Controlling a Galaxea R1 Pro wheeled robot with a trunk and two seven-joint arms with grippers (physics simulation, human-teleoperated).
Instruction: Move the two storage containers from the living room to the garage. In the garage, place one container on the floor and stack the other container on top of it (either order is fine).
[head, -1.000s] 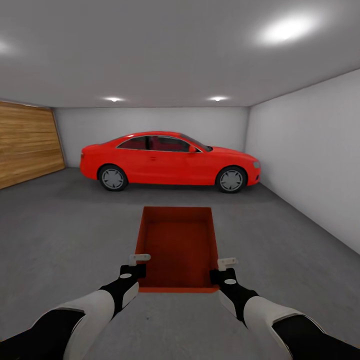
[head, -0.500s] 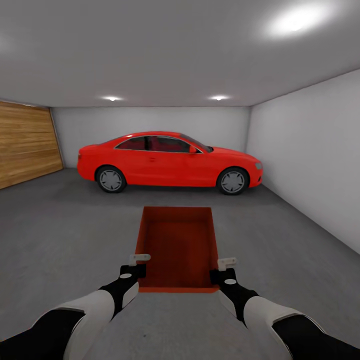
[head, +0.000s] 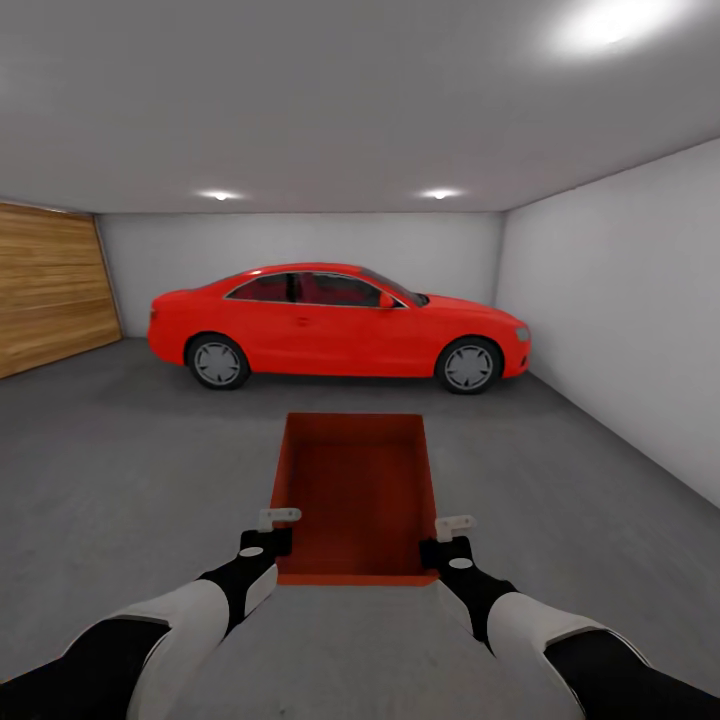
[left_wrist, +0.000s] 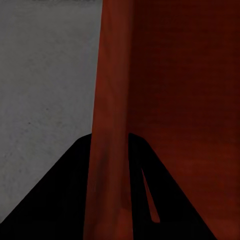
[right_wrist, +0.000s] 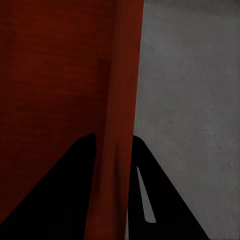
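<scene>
Two robot arms with white forearms and black wrists reach forward from the bottom of the head view, holding one orange-red storage container (head: 358, 495) between them above the floor (head: 130, 470). The left gripper (head: 274, 530) clamps the container's left side wall near its closest corner, and the right gripper (head: 448, 535) clamps the right side wall at the matching spot. In the left wrist view, the dark fingers (left_wrist: 65, 200) sit on either side of the thin red wall (left_wrist: 110, 125), closed on it, with grey concrete to one side and the bin's textured bottom to the other. The right wrist view shows the same grip: black fingers (right_wrist: 60, 195) pinching the red wall (right_wrist: 120, 115), concrete on the outer side. The container is open-topped and rectangular, its long axis pointing straight ahead, level, centred between the arms. Beyond it the dark grey mottled floor stretches to a shiny red car (head: 338, 322), parked side-on against the far light-grey wall, well apart from the container. A honey-brown wooden plank door (head: 50, 290) fills the left wall. A plain light-grey wall (head: 620, 320) runs along the right. Ceiling lights (head: 438, 194) glow overhead.
</scene>
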